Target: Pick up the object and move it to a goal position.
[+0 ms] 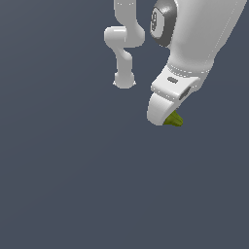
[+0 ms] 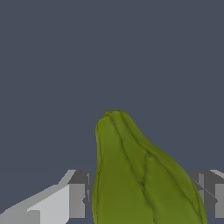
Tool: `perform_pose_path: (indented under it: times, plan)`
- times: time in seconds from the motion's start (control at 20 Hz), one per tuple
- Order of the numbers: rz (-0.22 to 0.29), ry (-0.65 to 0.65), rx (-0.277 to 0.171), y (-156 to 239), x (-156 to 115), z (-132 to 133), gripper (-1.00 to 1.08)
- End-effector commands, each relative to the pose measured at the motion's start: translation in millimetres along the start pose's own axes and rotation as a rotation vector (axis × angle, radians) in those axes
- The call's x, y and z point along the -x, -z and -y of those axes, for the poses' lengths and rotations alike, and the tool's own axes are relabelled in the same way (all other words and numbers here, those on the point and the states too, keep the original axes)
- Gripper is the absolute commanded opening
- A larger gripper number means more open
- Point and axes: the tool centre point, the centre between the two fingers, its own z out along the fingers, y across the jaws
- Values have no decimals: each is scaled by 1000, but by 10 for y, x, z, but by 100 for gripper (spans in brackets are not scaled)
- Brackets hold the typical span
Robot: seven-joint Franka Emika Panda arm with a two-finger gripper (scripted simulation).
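Matte, ridged olive object [image 2: 140, 179]

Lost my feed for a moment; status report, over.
Gripper astride the green object, grip unconfirmed. One finger beside it, the other apart. Nothing visible in the way.

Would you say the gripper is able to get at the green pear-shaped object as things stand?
Probably yes. In the wrist view the object sits between the two fingers, with nothing else in the way. Whether the gripper has already closed on it cannot be told: a gap shows on one side.
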Motion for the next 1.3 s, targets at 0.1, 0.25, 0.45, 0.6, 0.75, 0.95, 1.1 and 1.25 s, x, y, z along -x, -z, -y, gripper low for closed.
perform_pose_path:
  times: [0.1,0.25,0.45,0.6,0.75,0.95,1.1,1.25]
  plan:
    - [-1,0,0,453,-80,24,-100]
    - [-1,-1,1,698,-126,32,-100]
    - [-1,-1,1,978,-180,41,-100]
    - [-1,-1,1,1158,-218,48,-100]
    - [-1,-1,1,1316,-253,53,-100]
    - [-1,-2,1,1494,-291,55,-100]
    - [-1,-2,1,1606,-317,58,-100]
    - [-1,-2,1,1700,-339,60,-100]
